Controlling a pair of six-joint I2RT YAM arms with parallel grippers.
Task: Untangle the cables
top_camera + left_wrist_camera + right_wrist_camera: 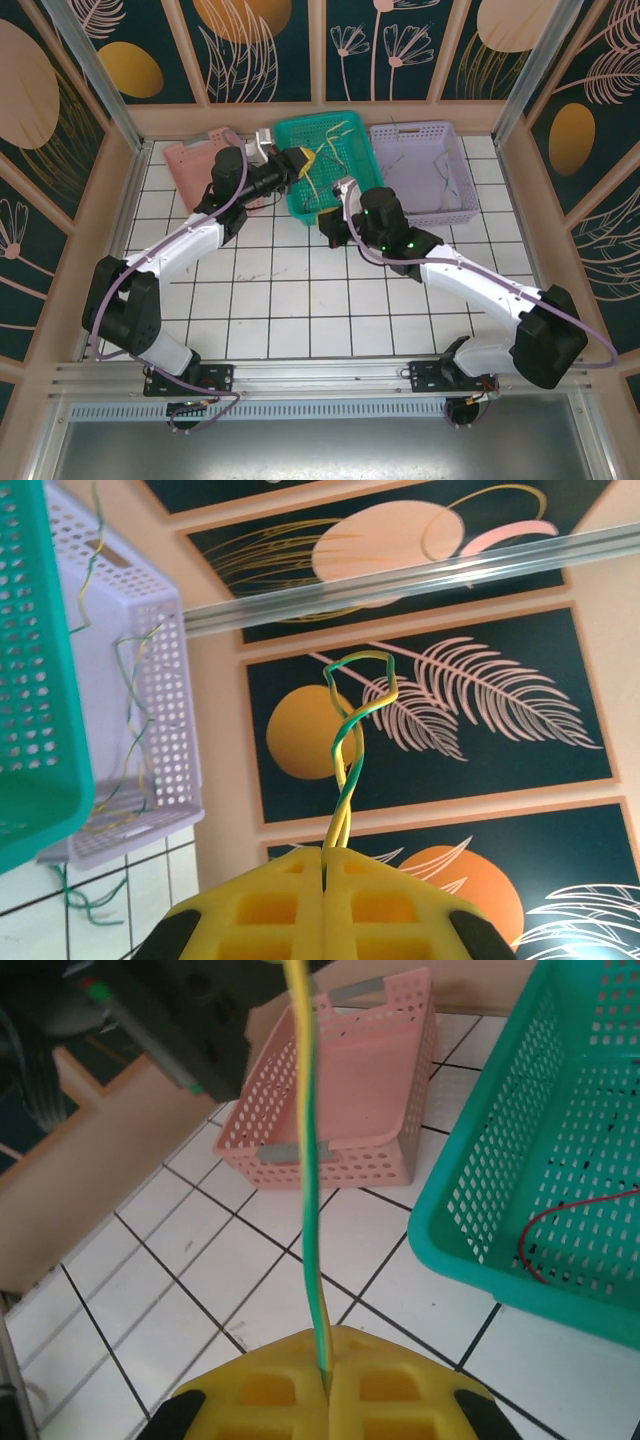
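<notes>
Left arm [190,240]: white links set between black joint housings.
Right arm [470,282]: the same white-and-black build, with small green lights [385,240] glowing on its black wrist housing.
Lilac cable [108,290]: thick, one along each arm, standing off it in loose bows.
Bases [197,378]: black mounting blocks, one under each arm.
Left gripper [325,860]: yellow fingers with square recesses moulded in, and black parts at both lower corners.
Right gripper [328,1340]: the same yellow recessed fingers and black corners.
</notes>
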